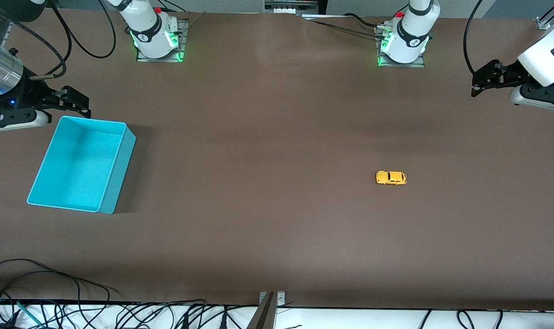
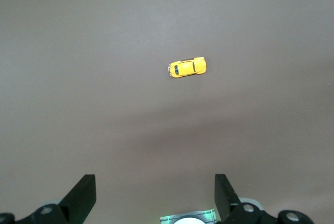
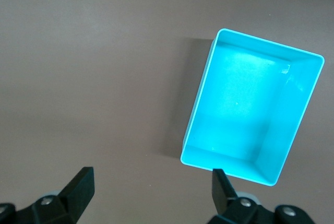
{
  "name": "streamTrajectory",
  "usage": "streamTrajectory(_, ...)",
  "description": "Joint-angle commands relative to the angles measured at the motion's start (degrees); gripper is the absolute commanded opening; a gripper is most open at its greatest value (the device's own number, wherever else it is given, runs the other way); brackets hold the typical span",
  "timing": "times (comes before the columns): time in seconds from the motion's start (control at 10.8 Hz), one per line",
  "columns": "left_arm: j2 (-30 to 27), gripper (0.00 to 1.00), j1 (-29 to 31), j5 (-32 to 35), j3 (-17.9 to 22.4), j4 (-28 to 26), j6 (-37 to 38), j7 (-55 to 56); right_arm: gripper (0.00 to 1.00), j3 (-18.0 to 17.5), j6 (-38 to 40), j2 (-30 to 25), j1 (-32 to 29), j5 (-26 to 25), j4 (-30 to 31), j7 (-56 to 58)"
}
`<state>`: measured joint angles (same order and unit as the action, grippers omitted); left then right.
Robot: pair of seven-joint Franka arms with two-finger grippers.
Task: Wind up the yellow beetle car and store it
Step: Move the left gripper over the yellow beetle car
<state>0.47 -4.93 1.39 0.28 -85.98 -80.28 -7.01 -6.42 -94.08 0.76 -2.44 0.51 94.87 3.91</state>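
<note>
Tiny yellow beetle car (image 1: pixel 391 178), rounded body, dark windows

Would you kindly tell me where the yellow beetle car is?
The yellow beetle car sits on the bare table toward the left arm's end, apart from the turquoise bin.

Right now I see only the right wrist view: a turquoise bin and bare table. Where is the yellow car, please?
Observer: The yellow beetle car stands on its wheels on the table, toward the left arm's end, apart from the turquoise bin.
Operator: Is any hand near it?
Observer: No. The left hand hangs open above the table's edge at its own end.
Operator: And my right hand?
Observer: The right hand is open, high above the table, off to the bin's side.
</note>
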Motion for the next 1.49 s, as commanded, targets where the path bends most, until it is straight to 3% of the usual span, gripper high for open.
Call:
streamTrajectory(0.0,0.41,1.00,0.10,-0.60,-0.28,0.99,-0.05,1.12,1.00,0.09,1.01,0.21,-0.10,-0.07,-0.83,0.83)
streamTrajectory(1.39,0.50,1.00,0.54,-1.30,-0.11,0.37,0.04,0.42,1.00,-0.26,0.83,0.91,0.25,-0.42,-0.65,1.18)
